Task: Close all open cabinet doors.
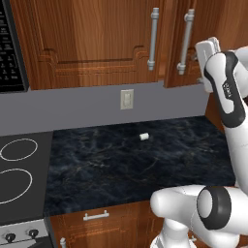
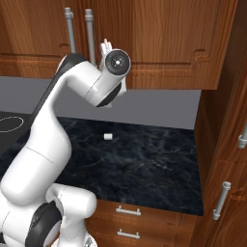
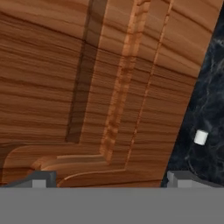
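Two reddish-brown wall-cabinet doors hang above the counter. The left door (image 1: 87,34) (image 2: 29,34) lies flush, its grey bar handle (image 1: 153,38) at its right edge. The right door (image 1: 197,22) (image 2: 169,38) (image 3: 109,87) seems to stand slightly out from the cabinet face, since its lower edge sits a little lower than its neighbour's. Its handle (image 1: 185,41) (image 2: 89,29) is at its left edge. My gripper (image 2: 105,48) (image 3: 111,179) is up against this door's panel, just right of the handle. It is open, its fingertips (image 3: 41,179) wide apart with nothing between them.
A small white cylinder (image 1: 144,136) (image 2: 108,137) (image 3: 201,137) lies on the dark marble counter (image 1: 145,164). A stovetop (image 1: 19,169) is at the left, a microwave (image 1: 9,48) above it. A tall cabinet (image 2: 226,159) with bar handles bounds the right side. Drawers (image 2: 128,211) run below the counter.
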### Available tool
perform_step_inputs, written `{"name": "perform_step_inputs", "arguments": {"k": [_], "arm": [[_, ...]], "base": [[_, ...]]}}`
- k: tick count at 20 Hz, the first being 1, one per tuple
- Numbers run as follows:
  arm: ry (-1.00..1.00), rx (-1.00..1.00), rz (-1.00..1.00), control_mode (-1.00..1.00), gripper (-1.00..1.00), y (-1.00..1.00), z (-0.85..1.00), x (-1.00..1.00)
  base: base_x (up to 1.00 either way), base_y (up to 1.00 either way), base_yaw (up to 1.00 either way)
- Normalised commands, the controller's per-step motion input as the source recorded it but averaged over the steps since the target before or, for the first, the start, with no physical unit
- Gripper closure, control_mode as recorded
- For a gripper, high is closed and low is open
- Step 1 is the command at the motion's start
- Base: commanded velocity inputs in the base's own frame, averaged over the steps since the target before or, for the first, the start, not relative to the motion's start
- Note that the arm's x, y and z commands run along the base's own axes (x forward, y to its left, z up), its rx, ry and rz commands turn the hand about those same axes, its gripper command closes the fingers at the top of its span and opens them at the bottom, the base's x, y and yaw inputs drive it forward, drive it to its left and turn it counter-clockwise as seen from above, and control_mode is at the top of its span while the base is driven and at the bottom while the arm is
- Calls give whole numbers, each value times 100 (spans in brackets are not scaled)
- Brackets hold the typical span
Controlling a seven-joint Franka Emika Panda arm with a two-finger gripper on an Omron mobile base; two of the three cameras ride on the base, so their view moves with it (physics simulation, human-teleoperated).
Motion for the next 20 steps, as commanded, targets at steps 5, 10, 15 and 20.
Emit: {"name": "perform_step_inputs", "arguments": {"k": [5, 10, 15, 20], "arm": [[0, 6, 0, -100, -100, 7, -16, 38], [0, 5, -4, -100, -100, 6, -20, 49], [-1, 6, -6, -100, -100, 4, -17, 44], [0, 4, -7, -100, -100, 1, -21, 43]], "base": [[0, 0, 0], [0, 0, 0], [0, 0, 0], [0, 0, 0]]}}
